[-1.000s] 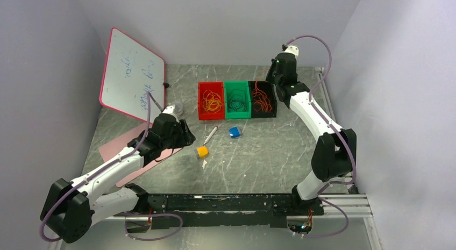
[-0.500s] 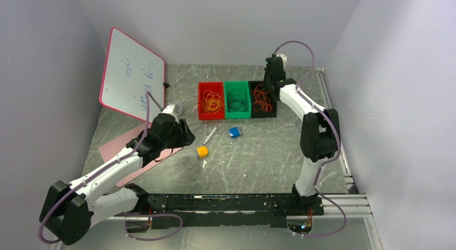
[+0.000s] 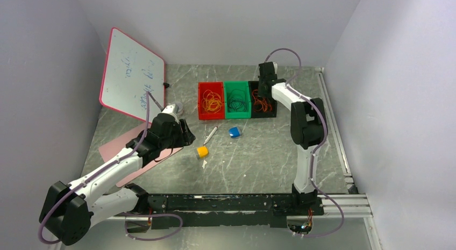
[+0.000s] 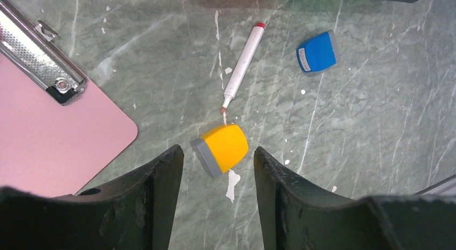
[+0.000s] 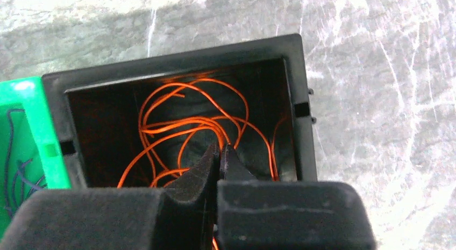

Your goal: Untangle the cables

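In the black bin (image 5: 177,54), looped orange cables (image 5: 188,121).

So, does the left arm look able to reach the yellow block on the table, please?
Probably yes. The left gripper is open and aimed at the yellow block. Nothing lies on the block, and only the marker tip sits close beside it.

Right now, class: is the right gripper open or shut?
Shut: the right gripper has fingertips touching, over orange cables in the black bin. Pinching a strand: cannot tell.
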Controlling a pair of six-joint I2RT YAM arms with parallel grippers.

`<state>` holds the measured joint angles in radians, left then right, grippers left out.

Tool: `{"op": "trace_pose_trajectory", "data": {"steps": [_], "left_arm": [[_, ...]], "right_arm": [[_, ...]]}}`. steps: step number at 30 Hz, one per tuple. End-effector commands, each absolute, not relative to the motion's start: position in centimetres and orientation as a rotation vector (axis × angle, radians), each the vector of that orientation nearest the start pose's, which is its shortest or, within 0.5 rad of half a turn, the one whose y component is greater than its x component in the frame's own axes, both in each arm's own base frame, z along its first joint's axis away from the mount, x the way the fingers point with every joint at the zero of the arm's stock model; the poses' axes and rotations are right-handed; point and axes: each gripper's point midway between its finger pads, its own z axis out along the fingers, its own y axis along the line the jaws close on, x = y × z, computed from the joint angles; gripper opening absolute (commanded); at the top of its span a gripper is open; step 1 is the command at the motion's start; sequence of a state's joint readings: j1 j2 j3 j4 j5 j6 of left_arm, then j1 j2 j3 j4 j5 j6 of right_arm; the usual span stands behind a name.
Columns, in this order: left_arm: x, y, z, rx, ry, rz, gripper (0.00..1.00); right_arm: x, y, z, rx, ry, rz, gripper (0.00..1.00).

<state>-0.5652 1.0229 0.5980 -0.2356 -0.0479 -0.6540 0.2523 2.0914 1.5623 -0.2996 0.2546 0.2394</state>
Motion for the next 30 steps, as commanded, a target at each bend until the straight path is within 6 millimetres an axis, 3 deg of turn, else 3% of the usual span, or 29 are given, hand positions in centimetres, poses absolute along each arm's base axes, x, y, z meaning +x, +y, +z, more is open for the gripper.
{"op": "trace_pose_trajectory", "data": {"steps": [1,7,11,13,18,27,30], "left_arm": [[25.8,-18.1,13.2,-0.114,2.256,-0.615,0.56],[25.8,-18.1,13.3,-0.113,2.254,-0.617,0.56],[25.9,-18.3,13.3,-0.109,2.259,-0.622,0.56],[26.0,-18.3,13.3,-0.104,2.263,-0.619,0.57],[26.2,-18.5,13.4,-0.101,2.264,-0.620,0.57],[26.4,-18.6,13.6,-0.099,2.261,-0.613,0.57],[26.6,-18.4,13.9,-0.094,2.256,-0.597,0.57]], "right_arm": [[53.2,9.2,5.6,0.093,2.378,-0.127,0.00],[53.1,8.4,4.7,0.094,2.394,-0.189,0.00],[53.2,8.5,5.9,0.087,2.367,-0.179,0.06],[53.4,8.6,8.4,0.087,2.303,-0.150,0.17],[53.2,8.3,13.0,0.111,2.211,-0.133,0.26],[51.7,7.3,17.4,0.145,2.135,-0.143,0.37],[50.7,8.6,19.1,0.114,2.099,-0.033,0.37]]}}
